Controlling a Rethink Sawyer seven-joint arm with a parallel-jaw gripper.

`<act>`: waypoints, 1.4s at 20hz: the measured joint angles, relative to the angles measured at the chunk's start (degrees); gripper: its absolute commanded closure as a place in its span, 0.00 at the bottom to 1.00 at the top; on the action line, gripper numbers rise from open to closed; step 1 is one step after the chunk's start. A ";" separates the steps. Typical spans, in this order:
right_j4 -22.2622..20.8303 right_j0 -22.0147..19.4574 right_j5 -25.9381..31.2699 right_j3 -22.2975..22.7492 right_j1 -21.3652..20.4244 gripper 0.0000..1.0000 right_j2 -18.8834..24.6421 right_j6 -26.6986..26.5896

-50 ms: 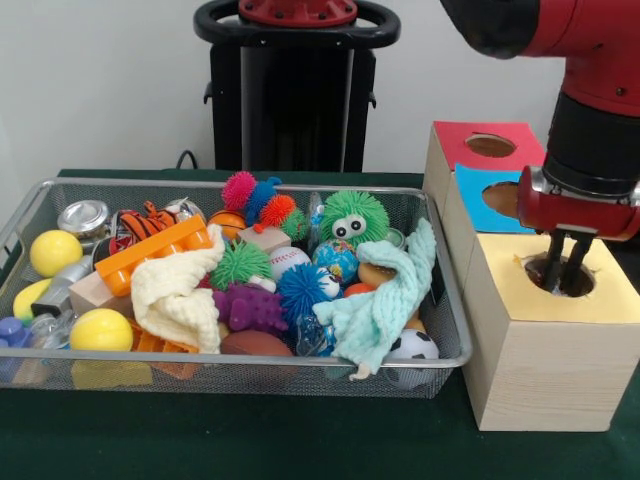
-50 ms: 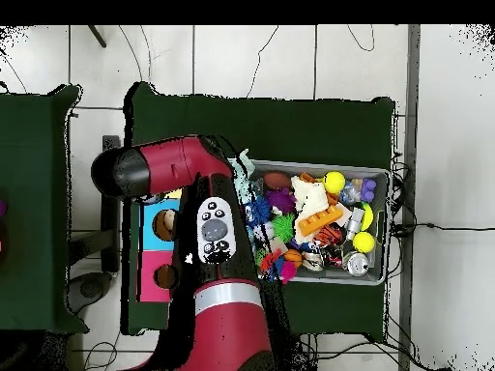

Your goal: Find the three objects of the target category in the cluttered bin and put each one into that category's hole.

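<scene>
Two fingers (image 1: 562, 262) dip close together into yellow box's hole (image 1: 560, 277); grip contents unclear.

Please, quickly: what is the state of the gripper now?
Gripper: fingers close together, tips at the hole of the yellow-topped box; whether it holds anything cannot be told.

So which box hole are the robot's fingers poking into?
The fingers reach into the yellow-topped box, nearest the camera. The blue box and red box behind are untouched.
</scene>
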 measured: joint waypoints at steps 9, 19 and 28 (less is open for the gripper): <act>-0.06 0.20 1.33 -2.87 3.93 1.00 0.01 0.00; -0.18 0.23 1.52 -2.91 2.59 1.00 0.01 0.00; -0.16 0.32 5.72 -1.93 -3.93 1.00 0.00 0.00</act>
